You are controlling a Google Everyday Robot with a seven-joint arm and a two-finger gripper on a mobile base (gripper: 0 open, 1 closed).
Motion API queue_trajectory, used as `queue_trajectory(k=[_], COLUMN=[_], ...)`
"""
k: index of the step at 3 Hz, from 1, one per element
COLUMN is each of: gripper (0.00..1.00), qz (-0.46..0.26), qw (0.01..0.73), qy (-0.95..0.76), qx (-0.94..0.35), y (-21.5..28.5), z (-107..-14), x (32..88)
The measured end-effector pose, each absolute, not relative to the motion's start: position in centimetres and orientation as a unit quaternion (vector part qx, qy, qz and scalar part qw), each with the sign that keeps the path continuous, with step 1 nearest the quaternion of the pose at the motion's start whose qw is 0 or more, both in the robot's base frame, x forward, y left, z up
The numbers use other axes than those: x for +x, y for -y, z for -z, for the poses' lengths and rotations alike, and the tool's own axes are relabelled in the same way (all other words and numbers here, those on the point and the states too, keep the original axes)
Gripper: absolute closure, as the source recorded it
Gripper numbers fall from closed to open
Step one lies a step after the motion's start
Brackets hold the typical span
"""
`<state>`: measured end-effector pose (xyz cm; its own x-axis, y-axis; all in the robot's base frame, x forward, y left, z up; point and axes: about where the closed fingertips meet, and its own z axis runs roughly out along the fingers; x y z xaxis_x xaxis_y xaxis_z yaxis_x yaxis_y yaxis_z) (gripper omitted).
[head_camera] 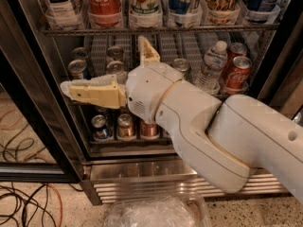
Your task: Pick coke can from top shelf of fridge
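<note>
The coke can (105,1), red with white script, stands in a clear holder on the top shelf (161,30) of the fridge (71,141), left of centre. Only its lower part shows. My gripper (102,63) is in front of the middle shelf, below the top shelf's rail and the coke can. It is open wide and empty: one tan finger (90,92) points left, the other (147,52) points up toward the rail.
A white-and-green can (144,4), a gold-brown can (222,1) and other drinks flank the coke can. Red cans (238,72), a water bottle (210,70) and silver cans fill the lower racks. The black door frame (28,103) stands left. Cables (23,207) lie on the floor.
</note>
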<state>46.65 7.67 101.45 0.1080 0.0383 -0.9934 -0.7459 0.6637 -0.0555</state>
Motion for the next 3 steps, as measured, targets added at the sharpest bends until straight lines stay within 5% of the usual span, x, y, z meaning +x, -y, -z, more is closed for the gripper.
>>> queue_trajectory(k=[3], gripper=[0.00], qz=[-0.304], qw=[0.686], qy=[-0.612], qx=[-0.252], y=[-6.88], z=[-102.56], x=[49.30])
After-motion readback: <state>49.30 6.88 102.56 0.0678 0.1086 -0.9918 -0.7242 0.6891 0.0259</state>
